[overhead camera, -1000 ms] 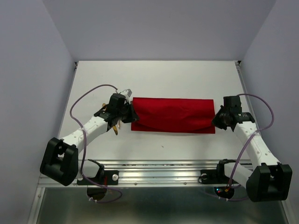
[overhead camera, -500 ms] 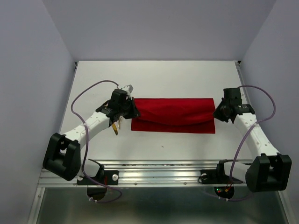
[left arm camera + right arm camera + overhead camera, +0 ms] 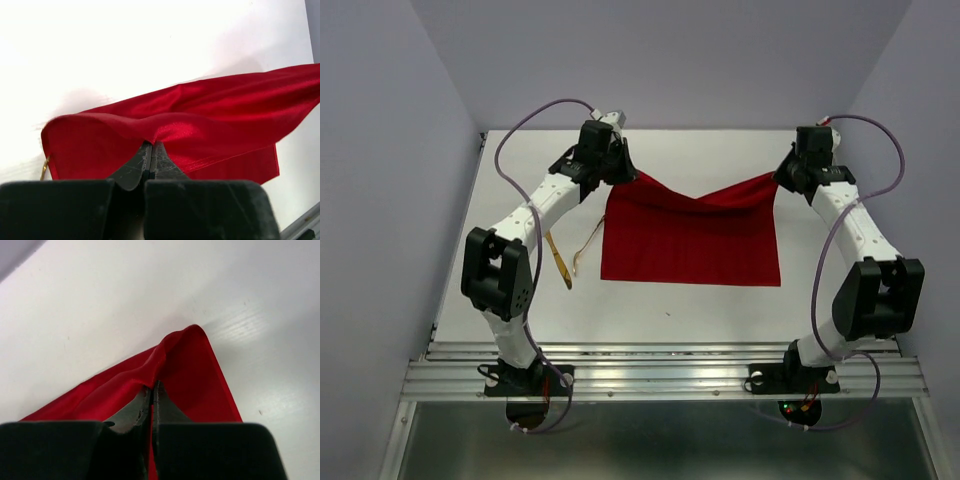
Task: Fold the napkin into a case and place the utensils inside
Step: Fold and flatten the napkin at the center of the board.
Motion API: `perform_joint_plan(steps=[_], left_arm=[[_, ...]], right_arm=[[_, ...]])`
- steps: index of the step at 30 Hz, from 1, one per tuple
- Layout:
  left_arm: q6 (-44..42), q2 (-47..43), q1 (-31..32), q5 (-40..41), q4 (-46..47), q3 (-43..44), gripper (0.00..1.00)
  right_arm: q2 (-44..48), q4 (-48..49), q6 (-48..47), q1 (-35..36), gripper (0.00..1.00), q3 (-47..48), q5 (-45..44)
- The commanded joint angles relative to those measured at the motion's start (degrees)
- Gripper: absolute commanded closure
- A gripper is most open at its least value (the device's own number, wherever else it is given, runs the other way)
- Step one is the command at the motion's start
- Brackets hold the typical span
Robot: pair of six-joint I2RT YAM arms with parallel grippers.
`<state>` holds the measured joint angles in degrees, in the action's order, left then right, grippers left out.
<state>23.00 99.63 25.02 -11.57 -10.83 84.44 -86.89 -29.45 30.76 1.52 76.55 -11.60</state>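
The red napkin (image 3: 690, 240) hangs from its two far corners, sagging in the middle, with its near edge on the table. My left gripper (image 3: 625, 172) is shut on the far left corner (image 3: 152, 132), held above the table. My right gripper (image 3: 778, 180) is shut on the far right corner (image 3: 157, 367). The gold knife (image 3: 558, 260) and the copper-pink fork (image 3: 588, 243) lie on the table left of the napkin. A bit of gold utensil shows at the napkin's left edge in the left wrist view (image 3: 45, 167).
The white table (image 3: 700, 150) is walled by grey panels at the back and sides. A metal rail (image 3: 670, 375) runs along the near edge by the arm bases. Cables loop over both arms.
Both grippers have lifted the napkin's upper layer from the folded strip and carried its corners toward the far side, opening the cloth. The utensils, earlier under the left gripper, now lie uncovered.
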Motion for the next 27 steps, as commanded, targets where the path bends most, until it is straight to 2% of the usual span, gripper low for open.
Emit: perform_joint_plan(steps=[1, 7, 17, 22, 26, 27], left_arm=[[-3.75, 2.83, -1.11, 1.73, -1.83, 7.82, 1.0], [-4.9, 10.48, -1.46, -0.55, -3.58, 14.95, 1.0], [-4.11, 12.43, -1.55, -3.72, -3.32, 16.72, 1.0], [-4.37, 11.02, -1.55, -3.63, -3.14, 14.27, 1.0], [-4.72, 8.74, -1.55, -4.68, -3.67, 9.96, 1.0], [-4.72, 7.34, -1.55, -5.03, -2.98, 7.25, 1.0]], right_arm=[[-3.27, 6.51, -1.32, -0.29, 0.99, 5.53, -1.84], [-8.99, 6.78, -2.81, -0.29, 0.99, 11.68, -4.4], [-9.17, 6.78, -4.04, -1.43, 0.99, 12.48, -5.28], [-7.77, 5.81, -4.05, -1.43, 0.99, 10.29, -3.0], [-4.61, 3.09, -3.26, -1.43, 0.99, 5.29, -0.62], [-2.17, 2.65, -3.08, -1.43, 0.99, 1.62, 0.42]])
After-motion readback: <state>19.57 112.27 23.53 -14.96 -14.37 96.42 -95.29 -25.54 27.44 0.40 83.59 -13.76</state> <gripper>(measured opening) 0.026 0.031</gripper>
